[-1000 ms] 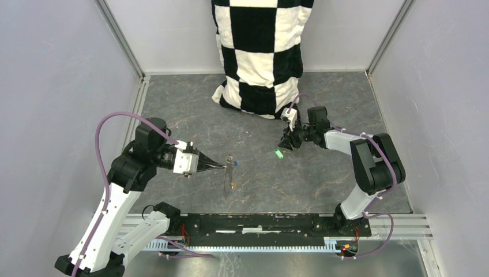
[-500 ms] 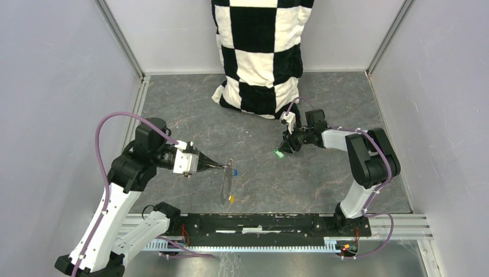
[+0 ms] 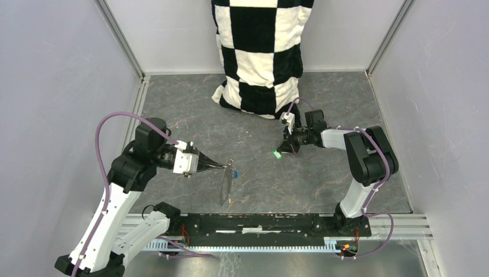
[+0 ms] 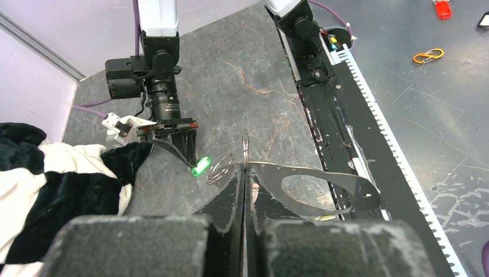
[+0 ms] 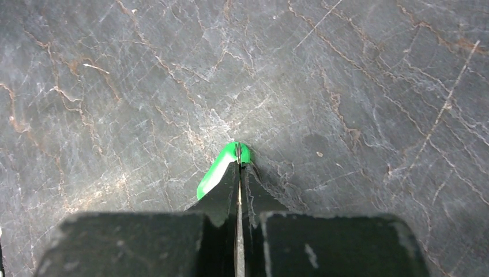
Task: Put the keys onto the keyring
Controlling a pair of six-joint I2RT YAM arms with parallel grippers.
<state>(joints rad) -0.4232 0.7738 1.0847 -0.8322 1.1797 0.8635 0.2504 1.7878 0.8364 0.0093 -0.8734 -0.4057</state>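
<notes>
1. Table: dark stone-look sheet, matt, veined and finely scratched.
2. Cloth: soft, fuzzy black-and-white fabric.
3. Green key, just in front of the cloth: smooth, glossy plastic head.
4. Strap: flat, dark and smooth, with a dull sheen.
5. Rings on the strap: thin, bright metal wire.
6. Rail, well apart from the cloth: black, with shiny patches.

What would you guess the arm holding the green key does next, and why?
Probably it carries the key to its left, toward the silver rings. The right gripper is shut on the green key, and the left gripper is shut on the keyring, but the two are well apart.
</notes>
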